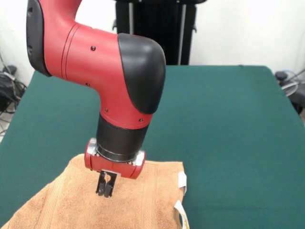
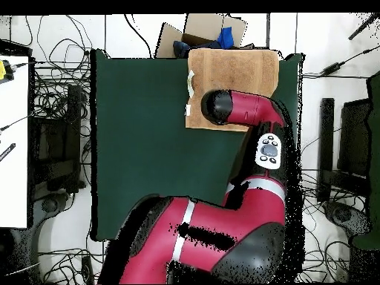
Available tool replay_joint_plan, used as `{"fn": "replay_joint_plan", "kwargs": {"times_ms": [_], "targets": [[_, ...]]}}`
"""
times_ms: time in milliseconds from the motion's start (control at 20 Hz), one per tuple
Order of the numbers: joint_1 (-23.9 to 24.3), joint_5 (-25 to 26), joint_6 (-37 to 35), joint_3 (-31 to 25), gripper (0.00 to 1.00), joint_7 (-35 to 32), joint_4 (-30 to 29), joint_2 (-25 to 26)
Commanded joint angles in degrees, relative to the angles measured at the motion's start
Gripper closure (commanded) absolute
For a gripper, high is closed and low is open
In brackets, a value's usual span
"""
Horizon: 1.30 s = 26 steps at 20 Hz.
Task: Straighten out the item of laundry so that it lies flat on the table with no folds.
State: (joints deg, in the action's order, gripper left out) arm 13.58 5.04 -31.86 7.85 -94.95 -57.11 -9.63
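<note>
The peach terry towel (image 1: 119, 200) lies at the 6 o'clock edge of the green table (image 1: 228, 124) in the front view, at 12 o'clock in the overhead view (image 2: 234, 74). It looks mostly spread, white tags (image 1: 181, 180) on its 3 o'clock edge. The gripper (image 1: 106, 190) hangs just over the cloth with its black fingers (image 1: 101, 185) nearly together, seemingly holding nothing. I judge the towel soft, light and limp, grippy rather than slippery; a pinch at a corner or border band should drag it flat without bunching
</note>
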Motion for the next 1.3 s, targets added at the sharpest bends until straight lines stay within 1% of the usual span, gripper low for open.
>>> {"fn": "replay_joint_plan", "kwargs": {"times_ms": [50,400,650,750,850,950,1000,1050,1100,1150,1300], "targets": [[2.2,-0.8,-20.8,-3.9,1.00,2.6,4.6,1.9],[2.7,0.6,-17.5,-5.1,1.00,0.4,10.1,8.6],[2.1,1.5,-20.5,-4.2,1.00,-0.5,14.3,11.4],[1.9,1.5,-21.9,-4.2,1.00,-0.5,16.9,13.3],[1.9,1.4,-23.3,-4.5,1.00,-0.7,20.6,16.0],[2.0,1.0,-24.7,-5.4,1.00,-1.1,25.7,19.6],[1.9,0.7,-25.7,-5.8,1.00,-1.9,29.6,22.2],[1.8,0.8,-26.8,-5.9,1.00,-2.0,32.2,23.8],[1.6,0.7,-29.2,-6.2,1.00,-2.6,37.0,26.7],[1.6,0.6,-29.7,-6.6,1.00,-3.1,38.7,27.9],[1.4,0.4,-29.8,-7.0,1.00,-5.4,41.4,29.9]]}}
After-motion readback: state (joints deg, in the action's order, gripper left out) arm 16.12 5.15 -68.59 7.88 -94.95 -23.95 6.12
